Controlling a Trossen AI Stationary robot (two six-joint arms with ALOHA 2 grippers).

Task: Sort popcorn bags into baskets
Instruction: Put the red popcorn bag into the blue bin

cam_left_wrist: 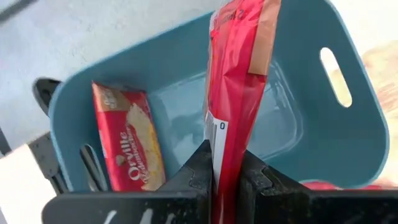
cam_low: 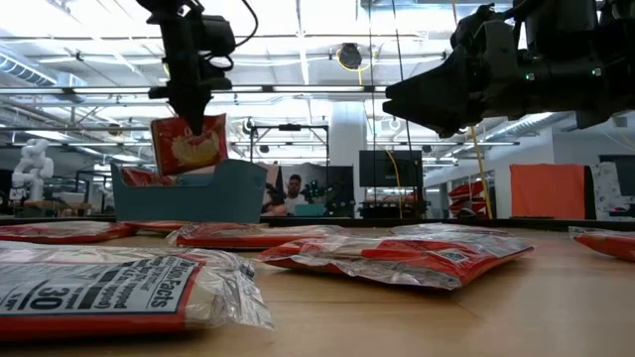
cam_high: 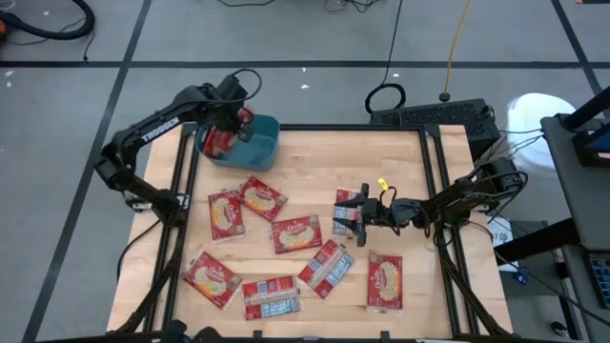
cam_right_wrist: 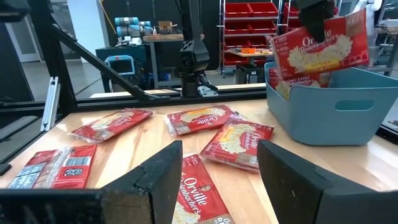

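Note:
A teal basket (cam_high: 255,145) stands at the table's far left corner. One popcorn bag (cam_left_wrist: 127,146) leans against its inner wall. My left gripper (cam_high: 229,126) is above the basket, shut on another red popcorn bag (cam_low: 189,144). Several more bags lie flat on the wood, among them one (cam_high: 297,233) at the middle and one (cam_high: 385,283) near the front right. My right gripper (cam_right_wrist: 217,180) hovers level and open over the table's right half, above a bag (cam_right_wrist: 199,196) and touching nothing. My left gripper pinches the bag's upper end (cam_left_wrist: 222,155) between its two fingers (cam_left_wrist: 198,171). The fingers come from above, pointing steeply down. The bag hangs upright below them over the basket's opening, its lower edge (cam_low: 193,171) about level with the rim.
Black frame rails run along the table's left and right edges (cam_high: 434,191). Bare wood (cam_high: 381,157) lies at the far right of the table. In the low view a bag (cam_low: 99,293) lies close to the near edge. A person (cam_low: 294,188) shows in the room behind.

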